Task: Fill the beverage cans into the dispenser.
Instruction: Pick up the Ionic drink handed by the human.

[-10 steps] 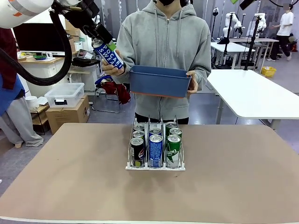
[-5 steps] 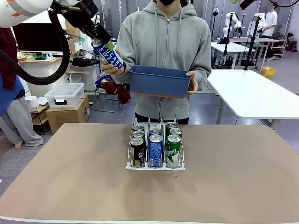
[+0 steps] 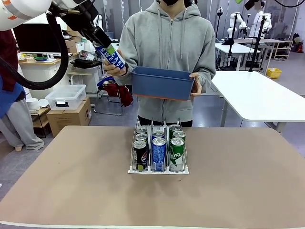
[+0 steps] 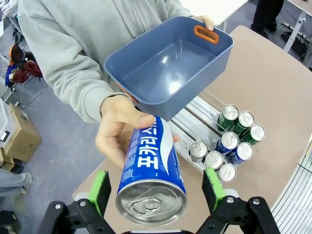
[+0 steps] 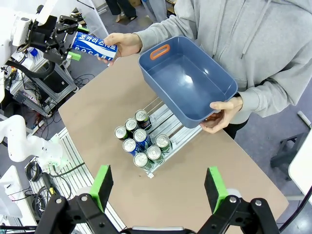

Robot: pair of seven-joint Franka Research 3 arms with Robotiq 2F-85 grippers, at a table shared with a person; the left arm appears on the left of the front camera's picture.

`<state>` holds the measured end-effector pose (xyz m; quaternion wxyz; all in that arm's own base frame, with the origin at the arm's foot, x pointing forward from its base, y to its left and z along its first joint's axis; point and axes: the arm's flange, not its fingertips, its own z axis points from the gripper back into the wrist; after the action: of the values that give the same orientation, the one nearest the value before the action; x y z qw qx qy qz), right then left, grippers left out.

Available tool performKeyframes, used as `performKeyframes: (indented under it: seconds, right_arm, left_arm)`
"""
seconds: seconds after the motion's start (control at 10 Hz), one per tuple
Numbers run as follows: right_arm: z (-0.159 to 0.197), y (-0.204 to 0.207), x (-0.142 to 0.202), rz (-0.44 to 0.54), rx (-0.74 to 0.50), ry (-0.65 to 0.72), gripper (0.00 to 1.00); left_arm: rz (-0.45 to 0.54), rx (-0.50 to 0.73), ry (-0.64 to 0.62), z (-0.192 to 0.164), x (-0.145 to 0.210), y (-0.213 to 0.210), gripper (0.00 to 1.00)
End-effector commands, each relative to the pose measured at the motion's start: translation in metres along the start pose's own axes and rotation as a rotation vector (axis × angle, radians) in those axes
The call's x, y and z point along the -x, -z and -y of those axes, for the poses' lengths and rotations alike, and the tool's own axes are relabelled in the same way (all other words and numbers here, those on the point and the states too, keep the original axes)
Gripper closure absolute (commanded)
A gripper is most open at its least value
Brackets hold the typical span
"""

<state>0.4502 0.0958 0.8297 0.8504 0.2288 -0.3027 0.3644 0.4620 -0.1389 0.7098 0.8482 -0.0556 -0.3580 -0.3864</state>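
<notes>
The left arm is reaching high over the tabletop's far left edge, its left gripper spread wide, green pads standing either side of a slim blue aluminium can with white lettering, apparently clear of it. The person's hand is holding that can beside the blue rectangular plastic tub. The right gripper is hanging released above the clear three-lane rack, which is holding black, blue and green cans.

Person's hand holds blue can at left tool; dispenser below tub.
</notes>
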Motion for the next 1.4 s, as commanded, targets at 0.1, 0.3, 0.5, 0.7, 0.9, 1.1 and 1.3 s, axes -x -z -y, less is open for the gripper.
performKeyframes:
  seconds: [0.1, 0.3, 0.5, 0.7, 0.9, 1.1, 1.3]
  right_arm:
    - [-0.0016, 0.0000, 0.0031, 0.002, -0.011, 0.011, 0.00]
    - [-0.0016, 0.0000, 0.0031, 0.002, -0.011, 0.011, 0.00]
    - [-0.0016, 0.0000, 0.0031, 0.002, -0.011, 0.011, 0.00]
    - [-0.0016, 0.0000, 0.0031, 0.002, -0.011, 0.011, 0.00]
    - [-0.0016, 0.0000, 0.0031, 0.002, -0.011, 0.011, 0.00]
    - [-0.0016, 0.0000, 0.0031, 0.002, -0.011, 0.011, 0.00]
    - [-0.0016, 0.0000, 0.0031, 0.002, -0.011, 0.011, 0.00]
  left_arm:
    - [0.000, 0.000, 0.000, 0.0000, 0.0000, 0.0000, 0.00]
    - [0.000, 0.000, 0.000, 0.0000, 0.0000, 0.0000, 0.00]
    - [0.000, 0.000, 0.000, 0.0000, 0.0000, 0.0000, 0.00]
    - [-0.024, -0.015, 0.008, -0.0030, -0.0012, 0.0013, 0.00]
    - [-0.029, -0.047, 0.022, 0.0011, 0.0009, 0.0023, 0.59]
    - [-0.041, -0.053, 0.019, -0.0014, 0.0017, 0.0026, 1.00]
    - [-0.042, -0.057, 0.009, -0.0017, 0.0020, 0.0028, 0.86]
